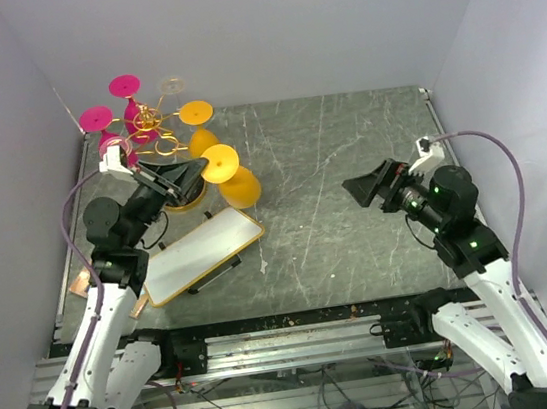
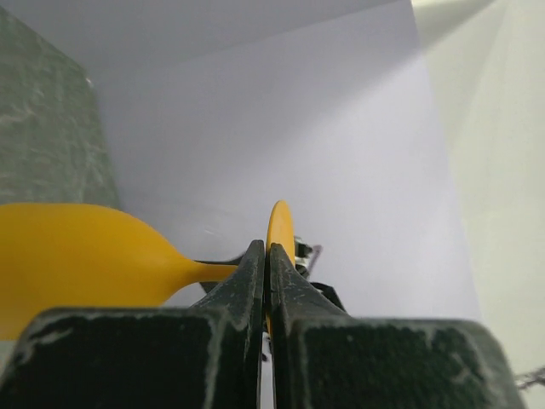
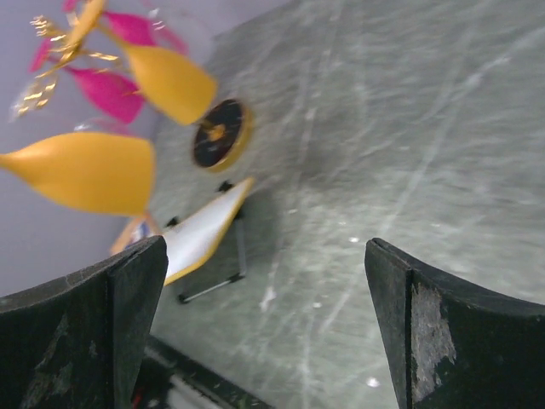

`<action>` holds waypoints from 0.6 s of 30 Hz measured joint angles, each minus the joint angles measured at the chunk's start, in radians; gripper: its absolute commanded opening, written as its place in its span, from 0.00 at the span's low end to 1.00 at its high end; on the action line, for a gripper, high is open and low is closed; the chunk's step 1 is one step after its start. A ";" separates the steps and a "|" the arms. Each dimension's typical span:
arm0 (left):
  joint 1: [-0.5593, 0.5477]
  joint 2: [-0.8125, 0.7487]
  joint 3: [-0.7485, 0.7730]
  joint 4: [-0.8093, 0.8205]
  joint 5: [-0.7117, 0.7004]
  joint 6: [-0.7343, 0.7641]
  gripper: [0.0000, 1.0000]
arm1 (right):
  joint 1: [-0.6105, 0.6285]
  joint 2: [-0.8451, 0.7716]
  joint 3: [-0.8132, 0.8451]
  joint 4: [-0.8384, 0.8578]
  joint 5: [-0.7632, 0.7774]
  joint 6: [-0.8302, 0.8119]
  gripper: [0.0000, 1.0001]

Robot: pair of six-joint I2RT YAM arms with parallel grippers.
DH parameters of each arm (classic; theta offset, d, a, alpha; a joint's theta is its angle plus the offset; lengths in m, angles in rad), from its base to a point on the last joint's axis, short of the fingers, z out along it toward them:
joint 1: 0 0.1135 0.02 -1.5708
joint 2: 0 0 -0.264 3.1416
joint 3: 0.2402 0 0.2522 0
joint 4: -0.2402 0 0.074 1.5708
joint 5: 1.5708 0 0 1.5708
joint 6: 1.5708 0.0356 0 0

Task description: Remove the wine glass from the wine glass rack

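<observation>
Your dark, marbled table (image 1: 350,174) carries two things. At ten o'clock the gold wine glass rack (image 1: 149,115) stands on its round base. At eight o'clock, just beside it, rests a white, gold-edged tray (image 1: 204,254).

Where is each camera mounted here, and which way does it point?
Top: fixed above and behind the arms, looking down on the table; both arms show.
Left wrist: on the left arm, facing the wall along its shut left fingers, clamped on the yellow glass stem.
Right wrist: on the right arm, looking across the table between its open right fingers toward the rack.
Shared: top and right wrist both show the rack, tray and yellow glass.
</observation>
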 measured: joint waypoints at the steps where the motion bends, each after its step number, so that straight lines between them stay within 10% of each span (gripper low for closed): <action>1: -0.011 0.010 -0.019 0.044 0.000 -0.026 0.07 | 0.000 0.012 -0.015 0.046 -0.051 0.020 1.00; 18: -0.225 0.191 -0.225 0.730 -0.092 -0.359 0.07 | 0.034 0.249 -0.228 0.903 -0.570 0.455 0.97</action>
